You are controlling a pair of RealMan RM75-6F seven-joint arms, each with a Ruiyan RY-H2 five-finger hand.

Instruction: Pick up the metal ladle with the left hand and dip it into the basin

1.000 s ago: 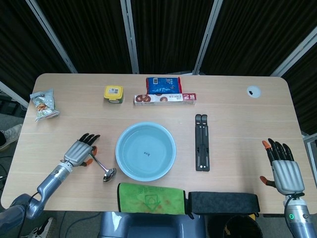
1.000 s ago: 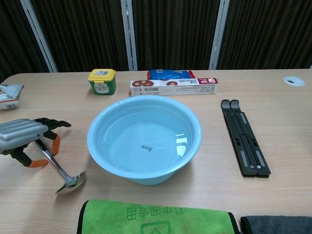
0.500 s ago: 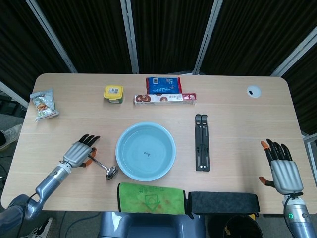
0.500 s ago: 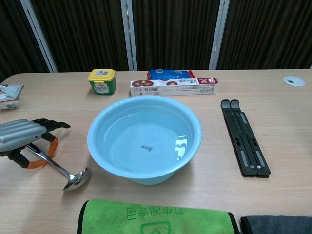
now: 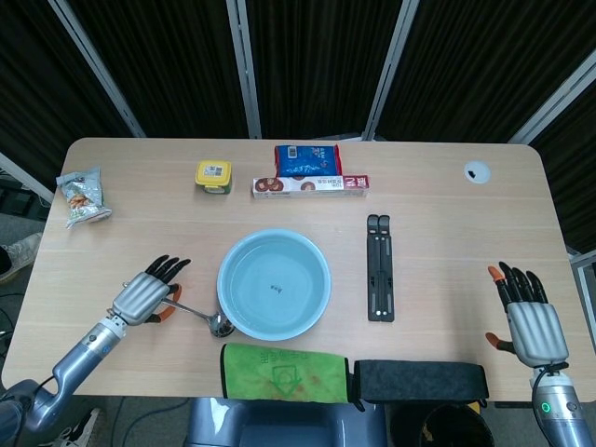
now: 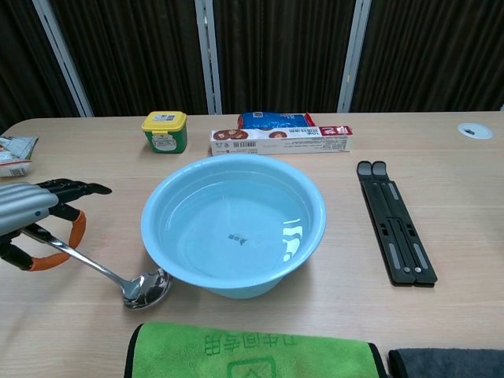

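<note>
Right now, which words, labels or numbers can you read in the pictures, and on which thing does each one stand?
None can be read for sure.
Long snack box: print too small.
Blue packet: label blurred.
Yellow-lidded tub: sticker unreadable.
Green towel: stitched characters, unclear.
Snack bag: blurred.
Basin: small dark mark, unreadable.

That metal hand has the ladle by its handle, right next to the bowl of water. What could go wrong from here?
The ladle is held only at the far end of its handle by the left hand, so it might twist or slip as it lifts.

Its bowl lies low beside the basin wall; if it is not raised enough, it could knock the rim and shove the basin or slosh water.

Spilled water could reach the green towel just in front.
</note>
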